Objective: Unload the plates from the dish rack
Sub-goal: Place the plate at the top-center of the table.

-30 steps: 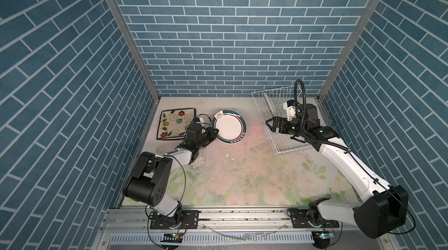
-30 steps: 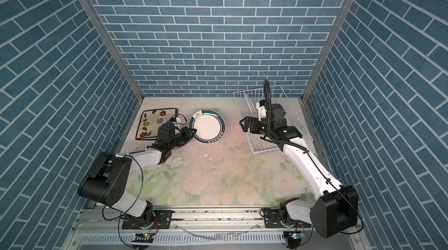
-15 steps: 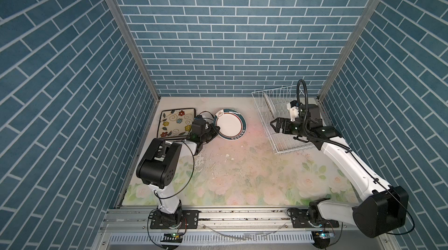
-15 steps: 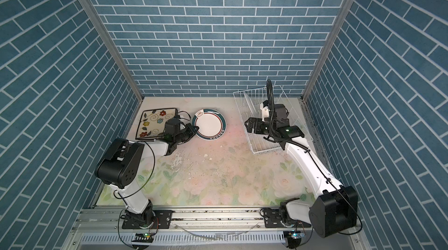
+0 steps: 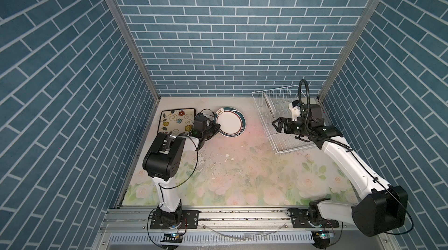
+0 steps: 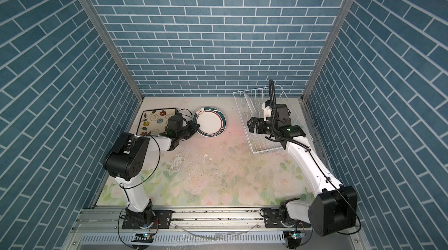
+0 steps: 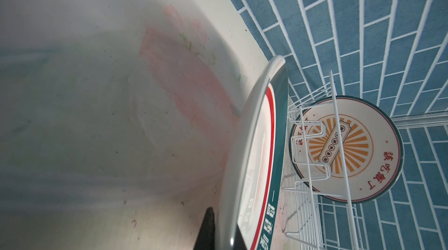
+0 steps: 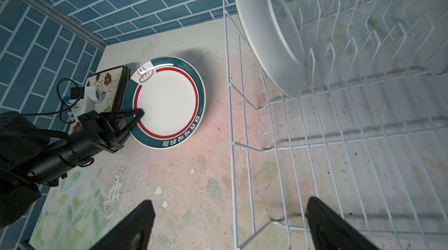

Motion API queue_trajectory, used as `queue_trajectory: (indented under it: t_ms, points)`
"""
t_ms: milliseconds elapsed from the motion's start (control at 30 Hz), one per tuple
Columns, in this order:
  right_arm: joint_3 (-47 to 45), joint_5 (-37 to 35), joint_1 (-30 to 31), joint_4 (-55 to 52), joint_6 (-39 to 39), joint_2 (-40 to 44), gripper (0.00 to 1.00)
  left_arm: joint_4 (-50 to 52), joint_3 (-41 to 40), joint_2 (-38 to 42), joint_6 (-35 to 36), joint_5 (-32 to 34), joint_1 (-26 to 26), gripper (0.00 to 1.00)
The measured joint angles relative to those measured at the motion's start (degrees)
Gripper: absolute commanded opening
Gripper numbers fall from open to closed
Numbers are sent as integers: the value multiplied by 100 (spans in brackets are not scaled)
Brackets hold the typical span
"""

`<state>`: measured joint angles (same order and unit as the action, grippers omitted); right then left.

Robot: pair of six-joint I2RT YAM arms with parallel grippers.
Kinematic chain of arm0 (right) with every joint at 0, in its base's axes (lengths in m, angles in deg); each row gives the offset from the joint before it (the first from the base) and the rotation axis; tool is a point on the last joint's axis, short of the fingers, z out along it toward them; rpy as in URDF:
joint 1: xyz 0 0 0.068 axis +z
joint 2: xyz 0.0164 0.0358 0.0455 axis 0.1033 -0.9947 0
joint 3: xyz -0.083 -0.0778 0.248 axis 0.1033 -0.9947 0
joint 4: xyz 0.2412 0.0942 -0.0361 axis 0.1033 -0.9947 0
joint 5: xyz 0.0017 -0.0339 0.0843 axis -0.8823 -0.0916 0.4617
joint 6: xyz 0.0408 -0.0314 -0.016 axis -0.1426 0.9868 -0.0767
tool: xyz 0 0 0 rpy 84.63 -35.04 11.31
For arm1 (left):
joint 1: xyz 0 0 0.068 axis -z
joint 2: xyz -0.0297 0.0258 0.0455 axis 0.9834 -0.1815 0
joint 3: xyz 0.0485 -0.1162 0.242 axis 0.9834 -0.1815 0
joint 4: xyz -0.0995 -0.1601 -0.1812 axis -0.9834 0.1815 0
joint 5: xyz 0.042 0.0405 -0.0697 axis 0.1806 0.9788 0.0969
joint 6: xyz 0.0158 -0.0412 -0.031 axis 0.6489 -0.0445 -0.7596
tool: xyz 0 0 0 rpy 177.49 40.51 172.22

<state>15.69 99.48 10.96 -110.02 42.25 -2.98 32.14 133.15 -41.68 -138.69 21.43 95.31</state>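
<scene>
Left fingers (image 8: 140, 113) on green-rimmed plate (image 8: 169, 101)

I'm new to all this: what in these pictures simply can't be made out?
Plates beneath the floral square plate: top views show only the top one; in the right wrist view the left end effector and green-rimmed round plate overlap the stack's edges, so no sure count.
Left end effector's lower finger: under that plate's rim, right wrist view.
Dish rack, wall side: behind the right arm in both top views.
</scene>
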Motion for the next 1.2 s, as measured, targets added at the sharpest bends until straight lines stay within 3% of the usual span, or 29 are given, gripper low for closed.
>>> queue_trajectory:
  t_ms: [567,900,1200]
  points:
    - [0,24,-57,2,2,7,99,87,151,-291,-72,61,-59,0]
    - [-2,35,-59,2,2,7,99,94,160,-328,-83,81,-101,16]
    - [-2,35,-72,2,2,7,99,103,164,-326,-83,90,-125,19]
